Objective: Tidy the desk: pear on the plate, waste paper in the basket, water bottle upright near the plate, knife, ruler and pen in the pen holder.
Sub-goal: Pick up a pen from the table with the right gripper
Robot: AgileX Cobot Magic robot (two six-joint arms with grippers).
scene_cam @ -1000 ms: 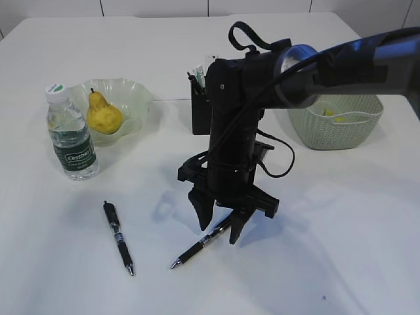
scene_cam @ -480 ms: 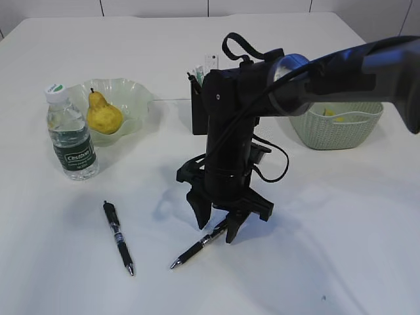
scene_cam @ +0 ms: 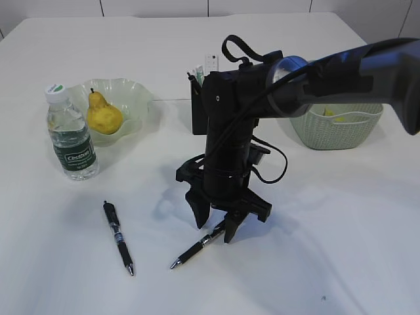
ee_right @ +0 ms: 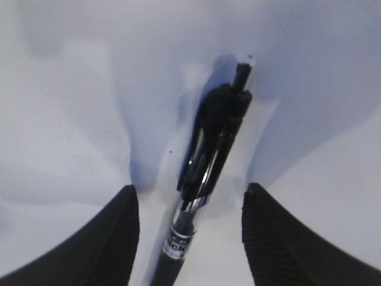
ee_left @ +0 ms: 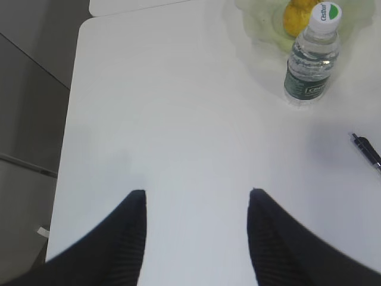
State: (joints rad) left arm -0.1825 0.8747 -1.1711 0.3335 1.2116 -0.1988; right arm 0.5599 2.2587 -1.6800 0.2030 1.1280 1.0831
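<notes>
The right gripper [scene_cam: 218, 223] has been lowered slightly since the earlier frames and is now set closer to the table [scene_cam: 341, 230], with its fingers spread to either side of the clip end of a black pen [scene_cam: 200, 247]. In the right wrist view that pen [ee_right: 205, 173] is seen lying between the two fingertips, touched by neither. A second pen [scene_cam: 119, 237] is left lying well to the left of the gripper, unmoved. The water bottle [scene_cam: 71, 133] is stood upright further left, just beside the plate [scene_cam: 131, 98], on which the pear [scene_cam: 103, 114] rests. Behind the gripper the pen holder [scene_cam: 199, 108] is partly hidden by the arm, and the basket [scene_cam: 335, 128] sits to its right. The left gripper [ee_left: 195, 238] is held spread above bare table, grasping nothing.
</notes>
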